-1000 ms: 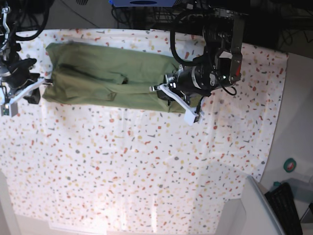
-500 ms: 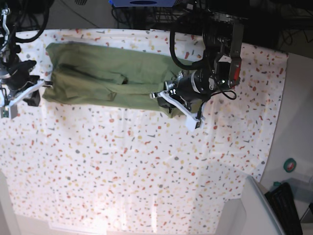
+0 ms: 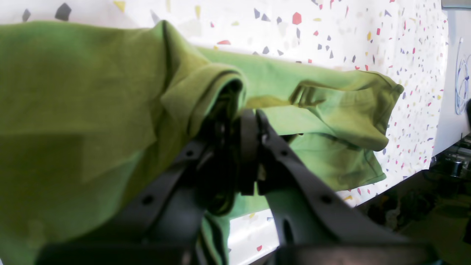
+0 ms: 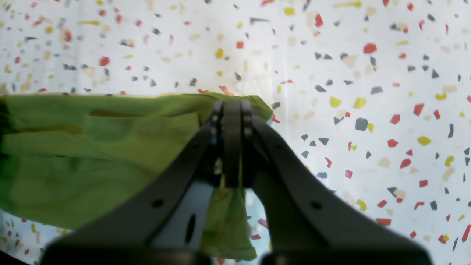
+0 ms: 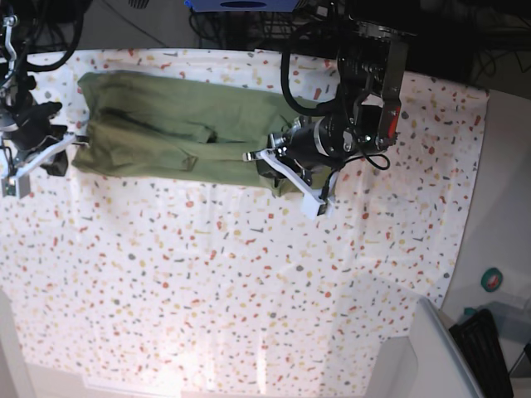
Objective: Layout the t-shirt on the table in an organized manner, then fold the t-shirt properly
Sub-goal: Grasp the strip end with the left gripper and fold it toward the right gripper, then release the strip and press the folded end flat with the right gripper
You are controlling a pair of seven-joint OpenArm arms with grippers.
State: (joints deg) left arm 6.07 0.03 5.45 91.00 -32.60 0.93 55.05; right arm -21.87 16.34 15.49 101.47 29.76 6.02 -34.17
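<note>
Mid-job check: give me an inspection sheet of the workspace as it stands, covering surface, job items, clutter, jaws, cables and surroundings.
Surface: table covered in white speckled cloth, mostly bare on the near side.
Job's things: t-shirt lies in a long, creased band along the far edge, not yet a neat fold.
Clutter: nothing seen on the table.
Grippers: left gripper has its jaws shut on the t-shirt, a bunch of fabric between them; right gripper has its jaws shut on nothing, just above the shirt's opposite end.
Cables: black cables loop over the left arm; more run behind the table's far edge.
Surroundings: green tape roll and a dark bin beside the table.
</note>
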